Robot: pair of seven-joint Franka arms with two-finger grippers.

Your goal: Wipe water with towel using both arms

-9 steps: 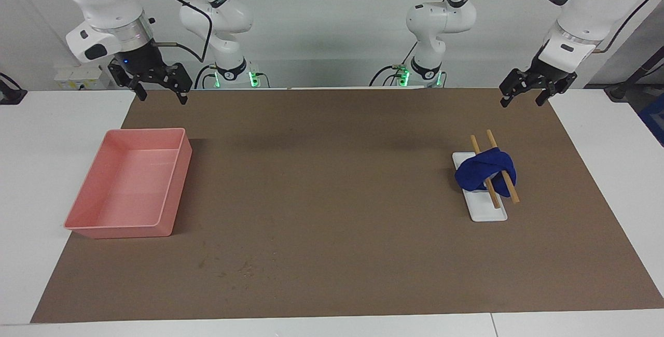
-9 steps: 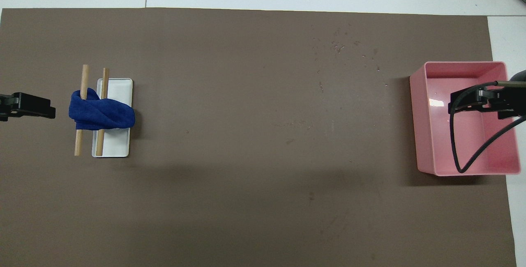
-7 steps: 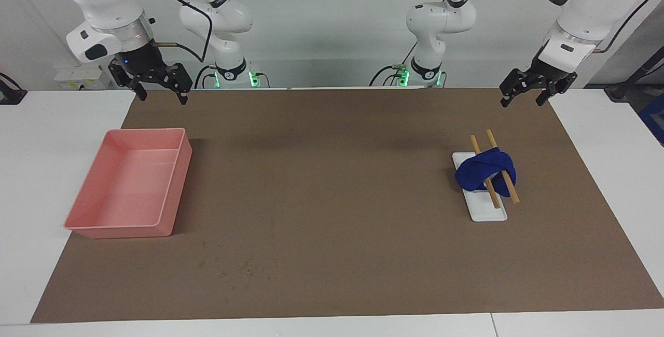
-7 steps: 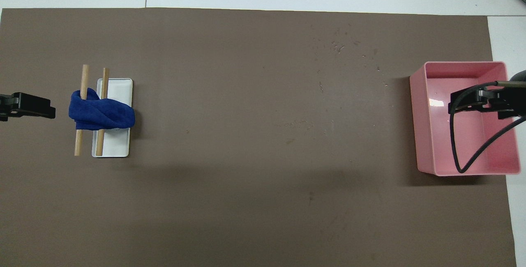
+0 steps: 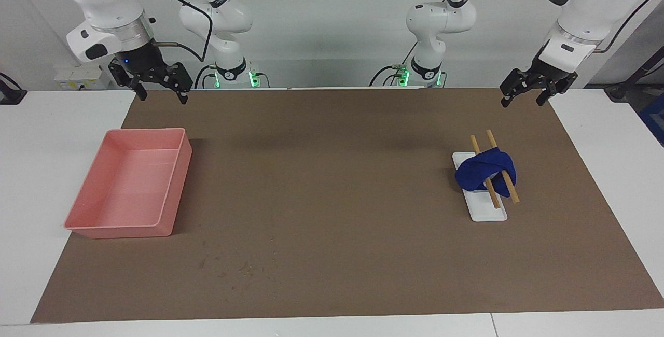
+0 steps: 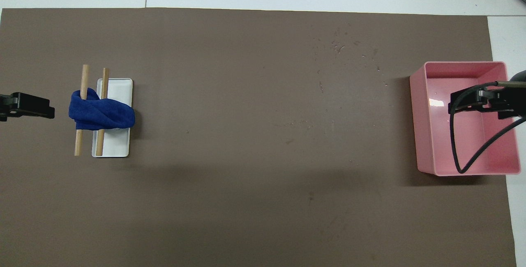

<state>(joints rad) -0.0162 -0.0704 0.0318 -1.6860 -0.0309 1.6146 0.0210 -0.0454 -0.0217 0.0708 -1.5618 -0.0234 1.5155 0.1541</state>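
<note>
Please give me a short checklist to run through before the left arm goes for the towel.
1. Left gripper open, holding nothing: ok.
2. Right gripper open, holding nothing, up by the pink tray: ok.
3. Towel free to lift: not ok, it is draped over two wooden sticks, one lying along the white dish, the other beside it.
4. Nothing standing between left gripper and towel: ok.
5. Water to wipe located: cannot tell, only faint specks on the mat.

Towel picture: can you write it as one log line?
towel: on white dish, wound round two sticks | left claw: open, raised | right claw: open, raised
</note>
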